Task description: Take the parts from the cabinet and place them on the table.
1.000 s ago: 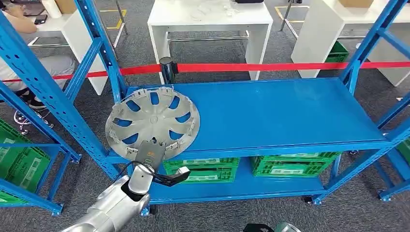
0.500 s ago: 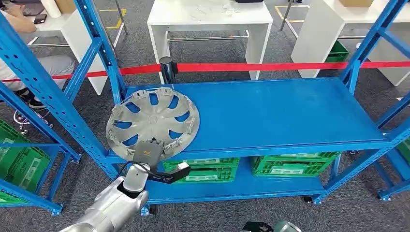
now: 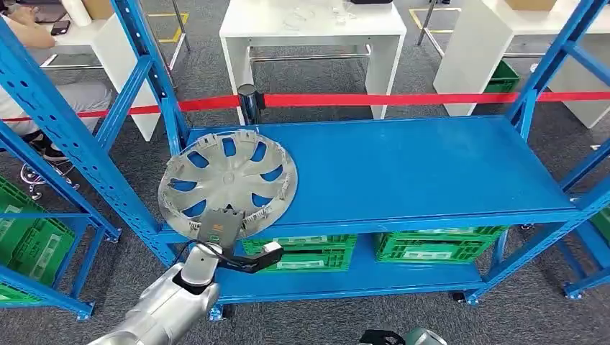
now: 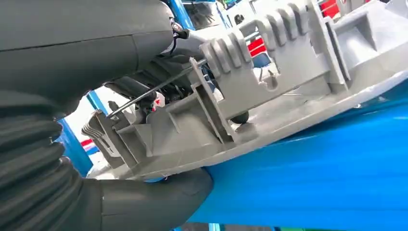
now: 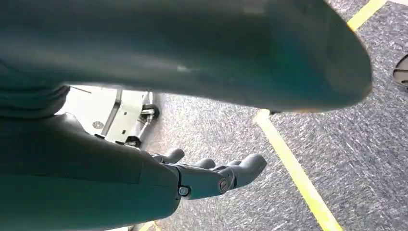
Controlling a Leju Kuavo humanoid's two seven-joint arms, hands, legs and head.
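A grey hubcap (image 3: 227,185) lay inner side up at the left end of the blue shelf (image 3: 403,169), its near rim at the shelf's front edge. From the head view the left robot hand (image 3: 221,231) sat at that near rim, with only its back and a dark wrist-camera bracket jutting out below the shelf edge, so the grasp itself could not be read there. The left wrist view settled it: the hubcap (image 4: 269,91) rim was pinched between the thick grey thumb (image 4: 159,202) underneath and darker fingers (image 4: 137,89) above, among the moulded clips and a thin wire ring on the hubcap's inner face. That view also showed the rim tilted up off the blue shelf (image 4: 327,173) at the held side, while its far side seemed to touch the surface.

The right robot hand (image 5: 211,175) appeared in the right wrist view, hanging over grey carpet (image 5: 365,125) with a yellow line (image 5: 293,168); its fingers were loosely extended and apart, holding nothing.

The head view alone gave the surroundings: green crates (image 3: 431,244) on the lower shelf, a red barrier tape (image 3: 403,99) behind the rack, and a white table (image 3: 313,32) beyond it. A person's arm and legs showed at the far left edge.
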